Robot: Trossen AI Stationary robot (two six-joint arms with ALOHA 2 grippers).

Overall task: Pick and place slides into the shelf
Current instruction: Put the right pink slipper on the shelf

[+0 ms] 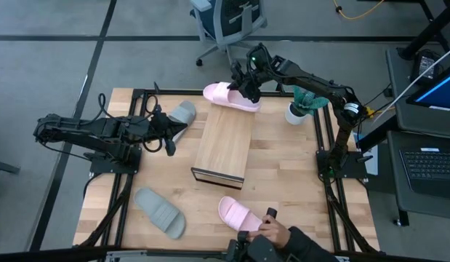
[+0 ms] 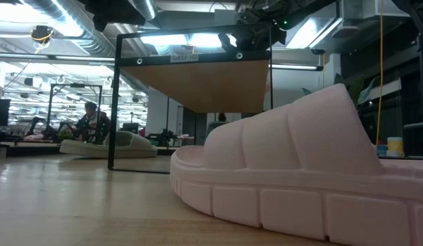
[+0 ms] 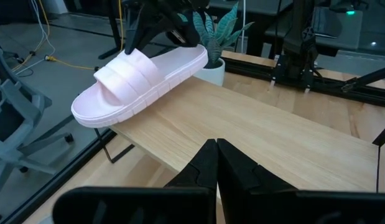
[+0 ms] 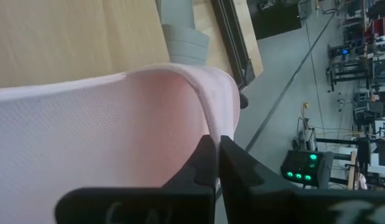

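One pale pink slide (image 1: 230, 96) sits across the far end of the light-wood shelf (image 1: 223, 145), with my right gripper (image 1: 248, 89) shut on it; the left wrist view shows this slide (image 3: 139, 78) tilted. My left gripper (image 1: 170, 136) is shut (image 3: 217, 163) beside the shelf's left side, close to a grey-green slide (image 1: 182, 114) lying on the table. A second grey-green slide (image 1: 161, 212) and a second pink slide (image 1: 239, 213) lie sole-down near the near edge. The low view has that near pink slide (image 2: 300, 171) filling its foreground. My right gripper pinches the pink slide's wide strap at its edge (image 4: 208, 121) between the two fingers, coming from above and from the far right. The slide (image 3: 139, 78) is tilted over the shelf's far end (image 3: 148, 143). Whether its sole rests on the shelf, I cannot tell.
A plant in a white pot (image 1: 300, 106) stands right of the shelf's far end. A person's hand (image 1: 272, 227) reaches over the near edge beside the near pink slide. An office chair (image 1: 228, 22) stands beyond the far edge. Bare tabletop (image 1: 290, 167) lies right of the shelf.
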